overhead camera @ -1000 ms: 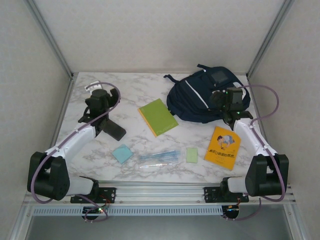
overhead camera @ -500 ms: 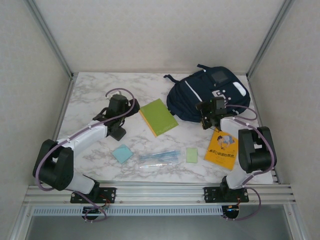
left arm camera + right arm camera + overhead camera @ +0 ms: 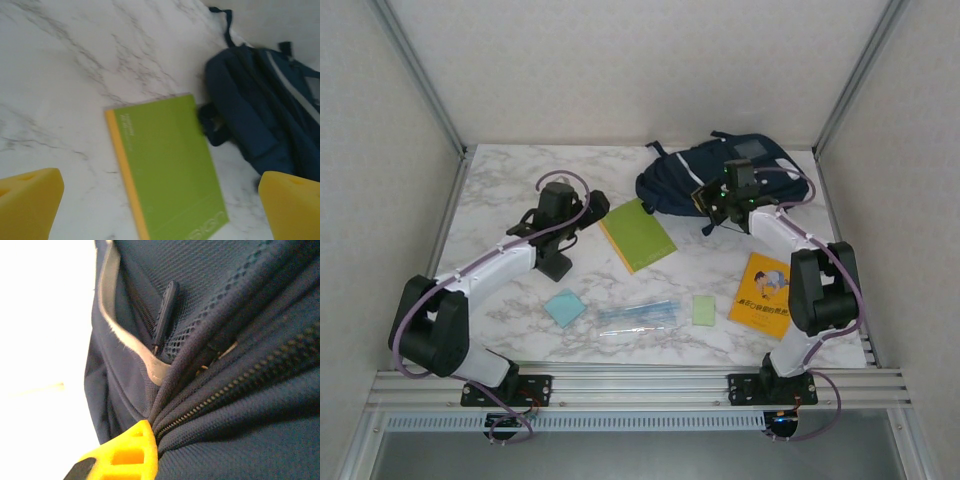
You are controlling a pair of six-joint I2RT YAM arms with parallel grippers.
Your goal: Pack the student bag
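The student bag (image 3: 692, 178) lies slumped at the far right of the bench (image 3: 500, 175), close to the back wall, its near edge just beside the green notebook (image 3: 636, 233). It is soft and limp: the navy cloth folds and bunches wherever it is pulled, so it probably drags and puckers rather than moving as one piece, and being the bulkiest item here it likely needs a firm hold. The cloth itself gives plenty of purchase, but the better places to take it look like the seam beside the zip (image 3: 240, 385), the dark zip pull (image 3: 166, 310), or a strap, since loose panels will only stretch. The right claw (image 3: 720, 196) is pressed together on a pleat of the bag's cloth right next to the zip teeth; in the right wrist view one yellow fingertip (image 3: 127, 452) sits against the gathered fold, below a pale stripe (image 3: 107, 305). That arm rises from its base at the near right, bends sharply at the elbow above the orange book (image 3: 766, 293), and runs its forearm out and leftward to the bag's front. The left claw (image 3: 160, 202) is spread wide and carries nothing, hanging above the bench with the notebook framed between its fingers, its arm stretched low and diagonally from the near left corner.
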